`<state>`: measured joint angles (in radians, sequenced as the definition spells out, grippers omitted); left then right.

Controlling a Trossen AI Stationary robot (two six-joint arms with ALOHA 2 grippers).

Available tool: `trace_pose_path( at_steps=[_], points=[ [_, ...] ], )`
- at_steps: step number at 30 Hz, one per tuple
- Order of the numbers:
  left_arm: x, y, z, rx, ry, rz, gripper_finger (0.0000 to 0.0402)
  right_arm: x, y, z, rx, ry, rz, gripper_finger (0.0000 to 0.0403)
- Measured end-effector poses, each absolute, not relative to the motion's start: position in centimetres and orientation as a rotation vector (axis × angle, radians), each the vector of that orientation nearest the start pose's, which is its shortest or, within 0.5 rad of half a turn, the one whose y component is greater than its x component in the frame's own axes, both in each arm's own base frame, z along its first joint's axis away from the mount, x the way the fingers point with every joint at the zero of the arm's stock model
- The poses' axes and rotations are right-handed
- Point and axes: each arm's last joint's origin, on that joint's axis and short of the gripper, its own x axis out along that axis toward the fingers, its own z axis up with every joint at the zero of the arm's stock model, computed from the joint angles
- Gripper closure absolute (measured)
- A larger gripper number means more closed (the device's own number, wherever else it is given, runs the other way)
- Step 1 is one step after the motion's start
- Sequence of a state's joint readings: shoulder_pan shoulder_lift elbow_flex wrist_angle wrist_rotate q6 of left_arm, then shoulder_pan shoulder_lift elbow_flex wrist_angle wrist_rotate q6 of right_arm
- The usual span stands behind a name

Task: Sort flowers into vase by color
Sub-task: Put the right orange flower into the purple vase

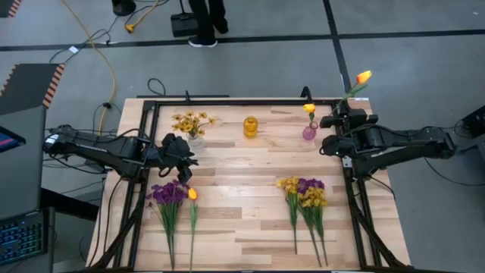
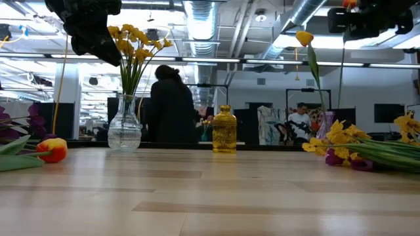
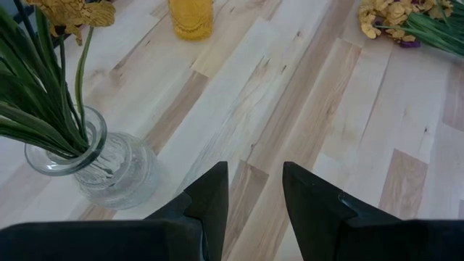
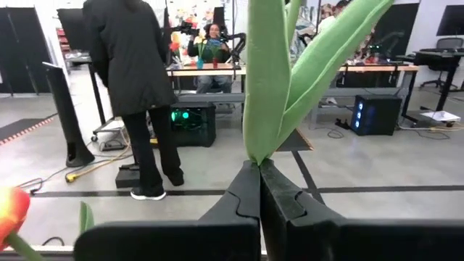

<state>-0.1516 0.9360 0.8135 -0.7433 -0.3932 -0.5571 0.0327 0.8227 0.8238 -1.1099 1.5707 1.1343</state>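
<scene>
Tulip (image 1: 363,76) stem sat pinched in the right gripper (image 1: 340,115), whose fingers were closed flat on the green stalk and leaves; in the right wrist view the stem (image 4: 264,87) rose straight out of the shut fingertips. That arm hung above the table's far right corner, beside the small pink vase (image 1: 309,132), which already held one tulip (image 1: 309,108). The held flower leaned out past the table edge, probably so the stem could be swung upright over the narrow neck.

The left gripper (image 1: 184,152) hovered just in front of the clear vase (image 1: 195,140), its fingers (image 3: 210,199) partly apart and holding nothing. That vase carried a yellow bunch (image 1: 191,121), so the arm looked to be pulling clear after a drop, or simply waiting.

A yellow vase (image 1: 251,126) stood empty between the other two. Unsorted flowers lay along the near edge: a purple bunch (image 1: 168,193) and another tulip (image 1: 192,195) on the left, and a mixed yellow and purple pile (image 1: 305,192) on the right. A person (image 4: 134,65) stood beyond the table
</scene>
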Motion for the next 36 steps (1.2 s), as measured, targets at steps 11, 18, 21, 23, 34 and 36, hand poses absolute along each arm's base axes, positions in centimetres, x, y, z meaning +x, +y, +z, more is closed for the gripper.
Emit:
trace_pose_path(
  at_steps=[11, 18, 21, 23, 34, 36],
  points=[
    [17.5, -1.5, 27.4, -0.284, 0.738, 0.458, 0.0283, 12.3, -2.6, 29.5, 0.044, -0.043, -1.548, 0.0381],
    [17.5, -1.5, 27.4, -0.284, 0.738, 0.457, 0.0283, 13.8, -2.7, 28.7, -0.013, 0.013, -1.558, 0.0381],
    [17.5, -1.5, 27.4, -0.284, 0.738, 0.457, 0.0283, 14.4, -2.9, 28.3, -0.029, 0.029, -1.569, 0.0381],
    [17.5, -1.5, 27.4, -0.284, 0.738, 0.457, 0.0283, 14.6, -3.0, 28.2, -0.038, 0.039, -1.577, 0.0381],
    [17.5, -1.5, 27.4, -0.269, 0.741, 0.453, 0.0283, 15.2, -3.2, 27.9, -0.045, 0.046, -1.587, 0.0376],
    [17.5, -1.5, 27.4, -0.270, 0.741, 0.453, 0.0283, 15.2, -3.2, 27.9, -0.042, 0.044, -1.587, 0.0370]
  ],
)
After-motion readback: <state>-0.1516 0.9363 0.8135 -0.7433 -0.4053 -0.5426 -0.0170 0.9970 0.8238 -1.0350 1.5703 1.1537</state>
